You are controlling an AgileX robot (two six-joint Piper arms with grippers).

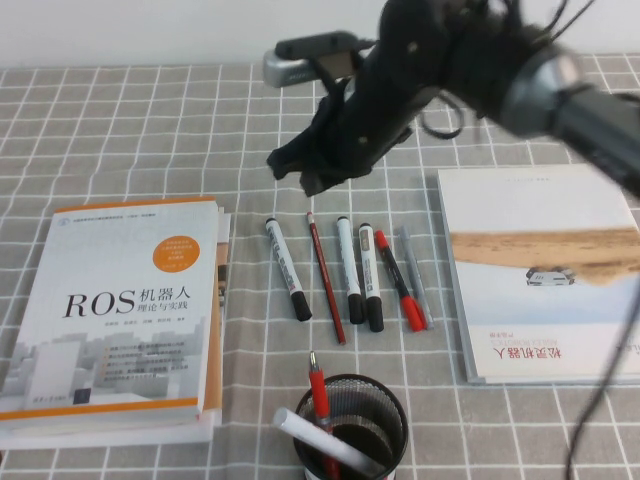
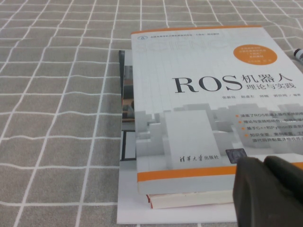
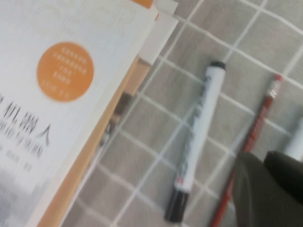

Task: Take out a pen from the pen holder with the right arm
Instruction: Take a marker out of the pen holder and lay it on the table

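A black mesh pen holder [image 1: 393, 402] stands at the table's front edge; a red pen [image 1: 319, 392] and a white marker [image 1: 325, 442] stick out of it. Behind it several pens lie in a row, among them a white marker with a black cap [image 1: 288, 268] [image 3: 194, 142] and a red pencil [image 1: 326, 278] [image 3: 258, 120]. My right gripper [image 1: 295, 170] [image 3: 262, 161] hangs above the far end of that row, shut and holding nothing. My left gripper [image 2: 262, 163] is shut and empty in front of the ROS book [image 2: 208, 104], and does not show in the high view.
The ROS book [image 1: 120, 310] [image 3: 47, 94] lies on a stack at the left. A second white book [image 1: 545, 270] lies at the right. The right arm reaches in from the upper right. A grey checked cloth covers the table.
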